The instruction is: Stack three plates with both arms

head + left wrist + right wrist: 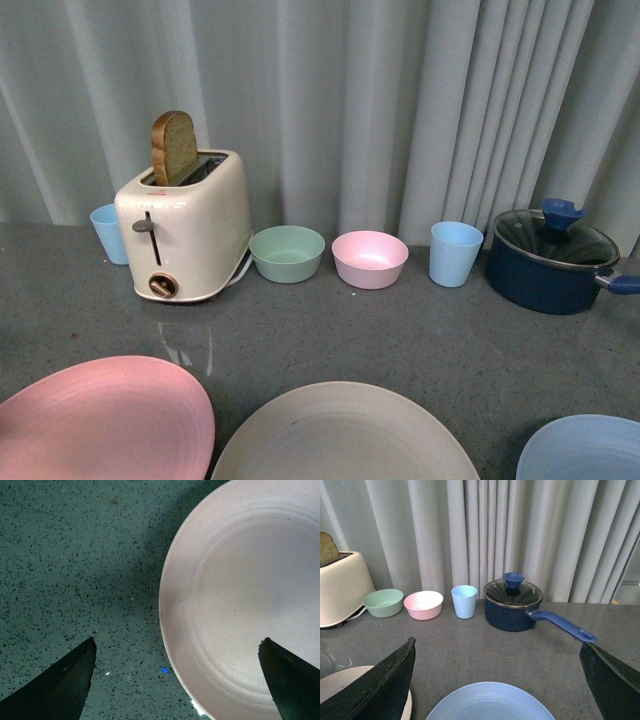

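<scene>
Plates lie flat in a row at the near edge of the grey speckled worktop (450, 340), each apart from the others. In the front view the pink plate (100, 420) sits at 7 o'clock, the cream plate (345, 435) at 6 and the blue plate (585, 450) at 5, all three cut off by the frame.

Behind them, from 9 round to 3 o'clock, stand:
- a blue cup (108, 232);
- a cream toaster (185, 225) with a slice of bread (173, 148) sticking out of its slot;
- a green bowl (287, 252);
- a pink bowl (369, 258);
- a second blue cup (455, 253);
- a dark blue pot (540, 285) under a glass lid (555, 235).

A grey curtain (400, 100) hangs behind them.

The left hand (177, 640) is released, its dark fingers (60, 680) spread wide and grasping nothing. One finger shows against bare worktop, the other against the pink plate, and the plate's rim runs between them. The right hand (497, 642) is spread wide too and grasps nothing. The blue plate lies between its fingers, and the cream plate's edge shows beside one of them. Whether either hand touches a plate cannot be told.
</scene>
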`<move>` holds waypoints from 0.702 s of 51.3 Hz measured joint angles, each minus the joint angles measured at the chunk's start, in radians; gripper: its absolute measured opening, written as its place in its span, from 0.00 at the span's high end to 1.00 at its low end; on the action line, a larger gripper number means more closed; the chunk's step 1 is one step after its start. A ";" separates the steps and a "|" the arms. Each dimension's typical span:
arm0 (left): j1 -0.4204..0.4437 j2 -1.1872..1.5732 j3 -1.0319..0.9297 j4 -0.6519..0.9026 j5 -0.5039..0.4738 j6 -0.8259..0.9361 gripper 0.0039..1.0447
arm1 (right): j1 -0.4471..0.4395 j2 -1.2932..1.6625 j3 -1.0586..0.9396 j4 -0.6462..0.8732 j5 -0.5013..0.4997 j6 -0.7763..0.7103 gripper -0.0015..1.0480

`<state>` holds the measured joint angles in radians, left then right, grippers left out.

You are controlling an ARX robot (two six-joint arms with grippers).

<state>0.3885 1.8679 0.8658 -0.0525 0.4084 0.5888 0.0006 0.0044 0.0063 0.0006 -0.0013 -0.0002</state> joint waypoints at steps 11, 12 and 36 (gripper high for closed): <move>-0.015 0.026 0.017 -0.020 -0.034 0.007 0.06 | 0.000 0.000 0.000 0.000 0.000 0.000 0.07; -0.016 0.028 0.018 -0.021 -0.035 0.008 0.06 | 0.000 0.000 0.000 0.000 0.000 0.000 0.07; -0.052 0.116 0.046 -0.021 -0.078 0.011 0.06 | 0.000 0.000 0.000 0.000 0.000 0.000 0.07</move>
<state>0.3363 1.9839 0.9119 -0.0734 0.3302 0.6003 0.0006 0.0044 0.0063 0.0006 -0.0013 -0.0002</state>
